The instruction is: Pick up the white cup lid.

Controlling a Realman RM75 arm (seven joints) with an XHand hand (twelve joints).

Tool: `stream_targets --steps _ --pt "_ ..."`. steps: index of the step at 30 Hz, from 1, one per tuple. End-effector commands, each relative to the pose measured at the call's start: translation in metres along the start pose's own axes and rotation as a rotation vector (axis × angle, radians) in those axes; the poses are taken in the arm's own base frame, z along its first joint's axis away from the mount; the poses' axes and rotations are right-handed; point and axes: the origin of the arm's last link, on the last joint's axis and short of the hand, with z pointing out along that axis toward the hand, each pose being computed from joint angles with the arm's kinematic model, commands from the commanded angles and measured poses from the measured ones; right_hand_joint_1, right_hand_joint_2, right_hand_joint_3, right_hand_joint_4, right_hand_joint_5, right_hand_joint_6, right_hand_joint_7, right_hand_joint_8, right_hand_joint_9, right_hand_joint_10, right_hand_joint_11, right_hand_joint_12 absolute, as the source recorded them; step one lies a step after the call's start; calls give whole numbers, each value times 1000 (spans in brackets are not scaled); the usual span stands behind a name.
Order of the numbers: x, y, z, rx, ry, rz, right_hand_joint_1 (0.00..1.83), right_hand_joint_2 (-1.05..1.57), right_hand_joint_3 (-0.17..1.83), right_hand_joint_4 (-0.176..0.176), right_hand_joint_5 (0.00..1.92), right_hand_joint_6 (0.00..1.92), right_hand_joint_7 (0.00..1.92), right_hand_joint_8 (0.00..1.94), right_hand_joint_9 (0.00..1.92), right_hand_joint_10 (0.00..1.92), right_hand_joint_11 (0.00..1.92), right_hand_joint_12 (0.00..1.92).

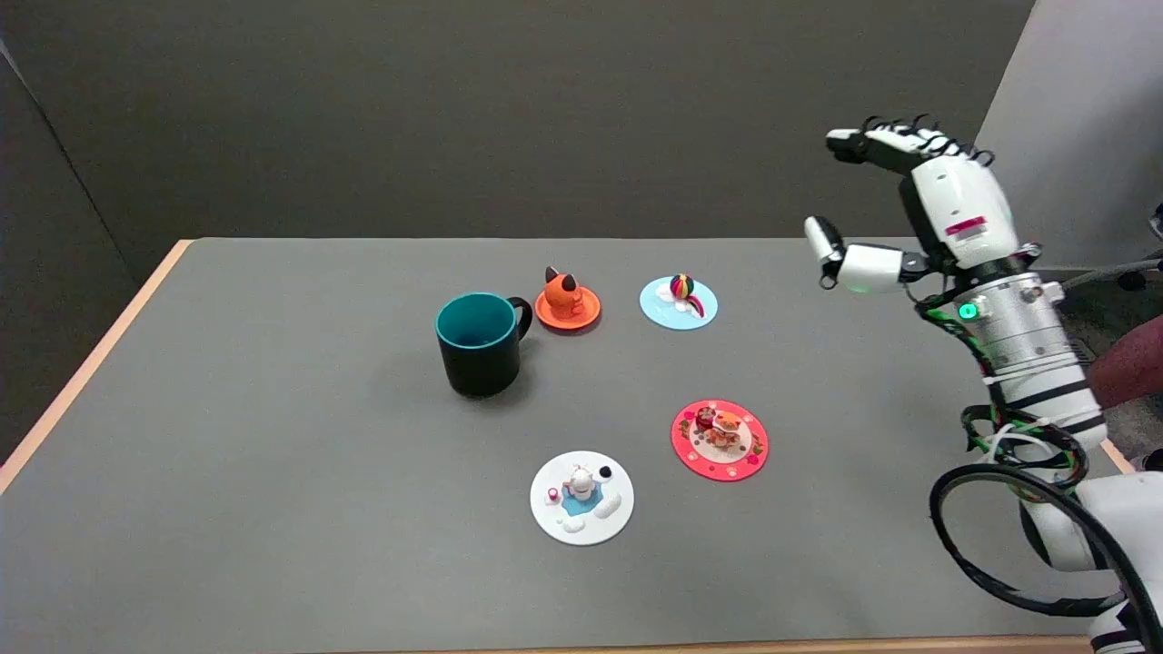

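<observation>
Head view is giving us the whole desk [273, 472] from above its near side, and we are seeing the right hand [895, 204] hanging in the air over the far right corner, well apart from everything laid out below. Its fingers are spreading wide, thumb low and the others arched above, and it is holding nothing; we are reading that as a hand readied for a reach, not one already committed to a grasp.

We are finding the white cup lid [581, 498] lying flat near the front of the desk, nearer us than the rest, with a small figure standing on a blue patch at its middle. Just beside it, up and to the right, the red lid [720, 440] is lying flat too. Farther back, the orange lid [567, 307] is sitting right next to the handle of the black mug [480, 345], and the pale blue lid [679, 302] is lying a little to the right of that. Spread out like this, each lid is leaving room around it, which we are judging should let the hand come down on the white one without brushing the red.

What we are struggling with: the little figures are too small to identify with confidence, the lower arm is running off the right edge, and something reddish there, possibly a person's sleeve, is cut off.
</observation>
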Motion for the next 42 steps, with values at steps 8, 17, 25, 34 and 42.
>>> stream_targets --steps 8,17,25,34,42 --pt "-83 -81 -38 148 -304 112 859 554 963 -154 734 302 620 179 490 171 281 382" --pt "-119 -123 -66 217 -387 154 858 553 961 -159 720 304 607 179 487 171 288 353" --pt "-124 -138 -86 176 -356 227 832 595 921 -173 703 294 591 195 476 184 301 311" --pt "-148 -145 -105 205 -427 273 821 609 917 -176 690 298 579 194 470 185 298 287" --pt "-163 -145 -116 196 -473 284 818 613 914 -176 683 300 564 193 461 185 293 275"
